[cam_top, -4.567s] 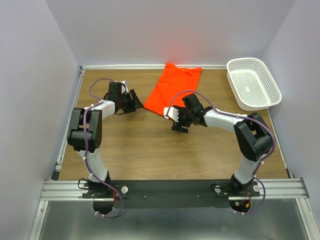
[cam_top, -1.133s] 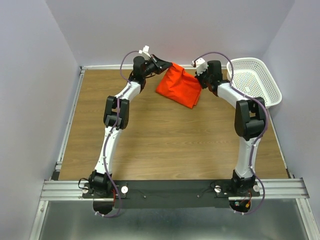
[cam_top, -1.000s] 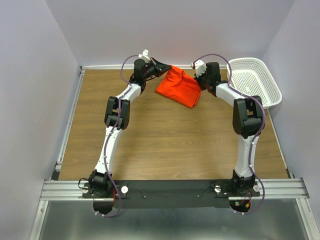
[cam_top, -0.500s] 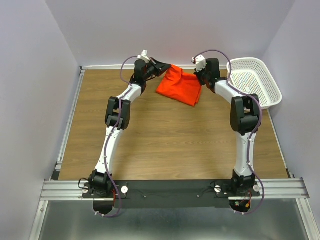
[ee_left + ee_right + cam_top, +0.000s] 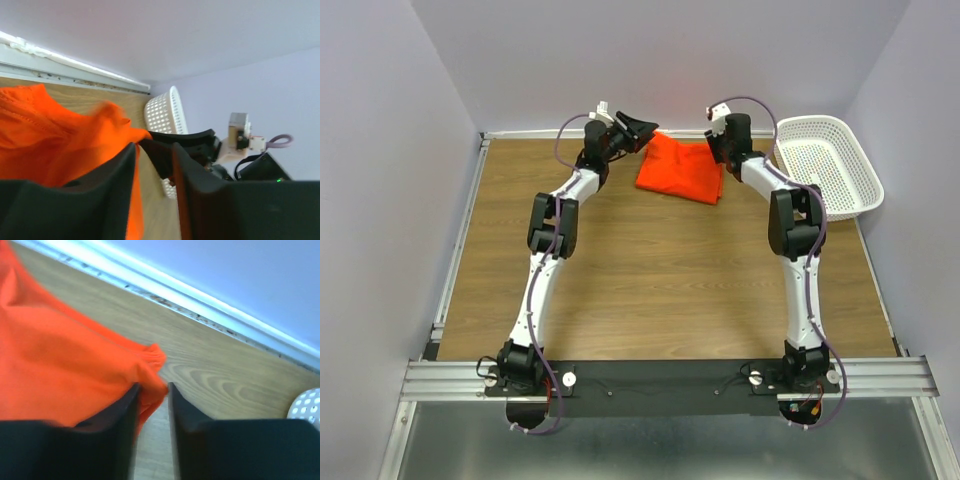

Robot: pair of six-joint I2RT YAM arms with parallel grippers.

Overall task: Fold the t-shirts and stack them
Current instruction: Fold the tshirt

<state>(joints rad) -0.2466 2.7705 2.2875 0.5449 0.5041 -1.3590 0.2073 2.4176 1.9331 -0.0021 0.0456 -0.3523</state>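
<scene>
The bright orange-red t-shirt (image 5: 680, 170) lies folded into a rough rectangle at the far middle of the table, close to the back wall. My left gripper (image 5: 645, 127) is at its far left corner and my right gripper (image 5: 715, 146) is at its far right corner. In the left wrist view the jaws stand a little apart. The shirt's edge (image 5: 60, 135) runs along the inner face of the left finger, and wood shows in the gap. In the right wrist view a bunched corner of the shirt (image 5: 75, 365) sits between the slightly parted jaws.
A white perforated basket (image 5: 825, 165) stands at the far right, next to the right arm; it also shows in the left wrist view (image 5: 165, 112). The back wall and its rail (image 5: 200, 290) are just beyond the shirt. Both arms are stretched far across the wooden table (image 5: 650, 290).
Both grippers carried the shirt up and toward the back wall. Over the last second it has dropped from a hanging bunch to a flatter rectangle, and both grippers' jaws now stand apart.
</scene>
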